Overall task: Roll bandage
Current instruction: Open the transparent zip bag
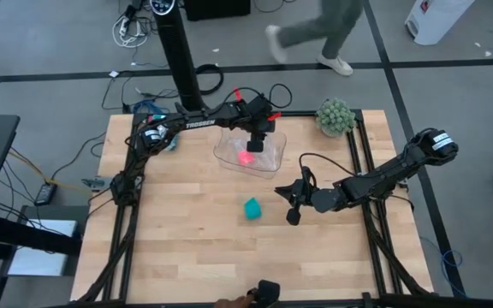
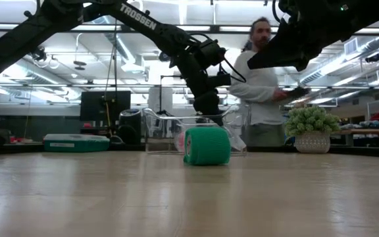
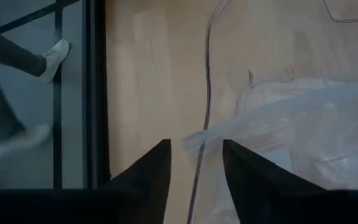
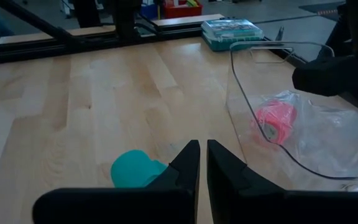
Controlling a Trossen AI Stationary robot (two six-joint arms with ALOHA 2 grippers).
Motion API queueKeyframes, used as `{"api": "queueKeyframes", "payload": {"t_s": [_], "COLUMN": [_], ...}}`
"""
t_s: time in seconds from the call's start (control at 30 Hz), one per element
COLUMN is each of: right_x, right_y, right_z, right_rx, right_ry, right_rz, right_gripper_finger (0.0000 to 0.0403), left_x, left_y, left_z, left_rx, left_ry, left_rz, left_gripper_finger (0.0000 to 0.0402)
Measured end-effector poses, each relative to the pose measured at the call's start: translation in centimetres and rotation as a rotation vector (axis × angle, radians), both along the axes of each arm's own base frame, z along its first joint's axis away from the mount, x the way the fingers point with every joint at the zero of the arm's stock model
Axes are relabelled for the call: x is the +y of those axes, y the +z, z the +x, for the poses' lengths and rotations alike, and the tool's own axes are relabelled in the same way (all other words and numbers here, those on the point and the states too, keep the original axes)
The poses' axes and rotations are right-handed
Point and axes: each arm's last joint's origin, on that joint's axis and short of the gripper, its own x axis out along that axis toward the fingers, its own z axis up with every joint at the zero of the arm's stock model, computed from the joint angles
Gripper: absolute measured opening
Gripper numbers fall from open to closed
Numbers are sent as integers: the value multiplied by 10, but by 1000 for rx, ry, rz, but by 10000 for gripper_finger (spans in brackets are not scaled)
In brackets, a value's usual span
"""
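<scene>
The bandage [image 1: 252, 208] is a small teal roll lying on the wooden table near its middle, seen also in the low view [image 2: 206, 145] and the right wrist view [image 4: 135, 169]. My right gripper [image 1: 293, 214] hovers shut just to the bandage's right, clear of it [image 4: 202, 152]. My left gripper [image 1: 255, 145] is open and reaches down into a clear plastic bin [image 1: 249, 152] at the far middle. Its fingers [image 3: 196, 158] stand on either side of the bin's rim and of a corner of a clear plastic bag [image 3: 191, 140]. My left gripper comes slanting down from the table's left side, one finger [image 3: 157, 165] outside the bin's wall and one [image 3: 244, 165] inside by the bag. I cannot tell whether either finger touches the wall or the bag.
A pink roll [image 4: 277, 121] lies in the clear bag inside the bin. A potted plant [image 1: 335, 115] stands at the far right corner. A flat teal packet [image 2: 75, 142] lies at the far left. A person walks beyond the far edge [image 1: 315, 34].
</scene>
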Motion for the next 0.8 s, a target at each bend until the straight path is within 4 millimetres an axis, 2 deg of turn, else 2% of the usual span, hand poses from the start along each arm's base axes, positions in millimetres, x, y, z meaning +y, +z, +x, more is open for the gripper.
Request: {"api": "queueKeyframes", "payload": {"t_s": [0.47, 0.57, 0.8], "right_x": [0, 0, 0], "right_y": [-1, -1, -1], "right_z": [-1, -1, -1], "right_rx": [13, 15, 14], "right_ry": [0, 0, 0], "right_rz": [-5, -6, -5], "right_gripper_finger": [22, 22, 22], "left_x": [0, 0, -2], "left_y": [2, 3, 3], "left_z": [3, 3, 4], "left_rx": [-40, -41, -42], "left_ry": [20, 19, 16], "left_rz": [-1, -2, -5], "left_gripper_finger": [17, 6, 7]}}
